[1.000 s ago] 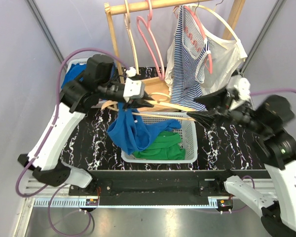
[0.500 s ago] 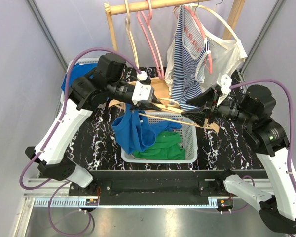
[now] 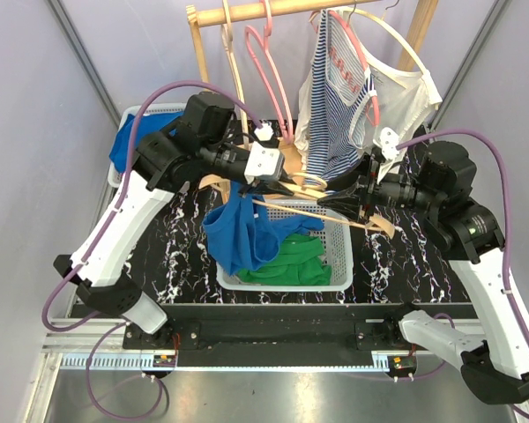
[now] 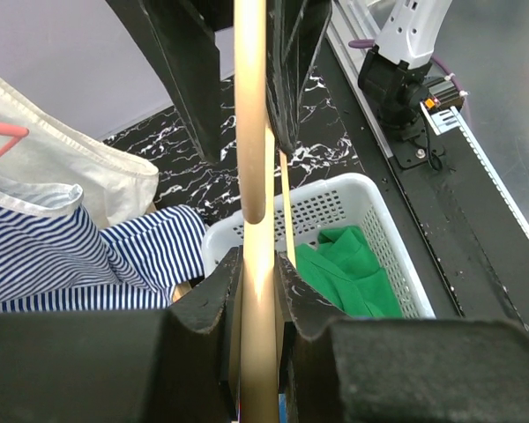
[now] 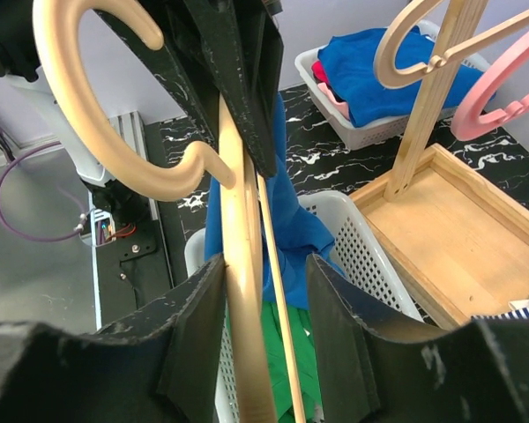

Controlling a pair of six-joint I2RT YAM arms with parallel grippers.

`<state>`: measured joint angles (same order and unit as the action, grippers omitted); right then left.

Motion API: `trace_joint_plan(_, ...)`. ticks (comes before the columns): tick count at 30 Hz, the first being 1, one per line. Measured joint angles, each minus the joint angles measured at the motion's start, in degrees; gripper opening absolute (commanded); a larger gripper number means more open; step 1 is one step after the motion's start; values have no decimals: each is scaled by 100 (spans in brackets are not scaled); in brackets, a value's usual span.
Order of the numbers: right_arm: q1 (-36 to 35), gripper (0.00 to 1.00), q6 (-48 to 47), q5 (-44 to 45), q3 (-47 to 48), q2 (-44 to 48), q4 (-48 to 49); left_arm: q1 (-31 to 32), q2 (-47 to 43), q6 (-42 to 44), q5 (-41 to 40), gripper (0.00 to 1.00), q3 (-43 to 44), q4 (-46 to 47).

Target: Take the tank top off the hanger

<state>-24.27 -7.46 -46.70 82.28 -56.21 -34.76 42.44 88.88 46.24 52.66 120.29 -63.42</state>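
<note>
Hanging from the hanger (image 4: 250, 106), the tank top (image 3: 236, 238) droops over the basket (image 3: 339, 257) rim, at the left-arm end. Left pincer (image 4: 256, 269) is clamped on the hanger; right pincer (image 5: 264, 282) stands apart, straddling it. The hanger's long axis runs pincer to pincer; the left arm is nearer the cloth
</note>
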Motion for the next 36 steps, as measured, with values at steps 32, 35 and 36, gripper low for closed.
trace_joint_plan(32,-31,5,520,1427,-439,614,-286,-313,-2109,-844,-1847,88,-2940,2802)
trace_joint_plan(35,-31,4,542,1416,-415,660,-310,-306,-2551,-955,-2253,88,-3821,3067)
trace_joint_plan(36,-31,4,542,1410,-411,664,-319,-306,-2656,-1016,-2402,88,-4065,3132)
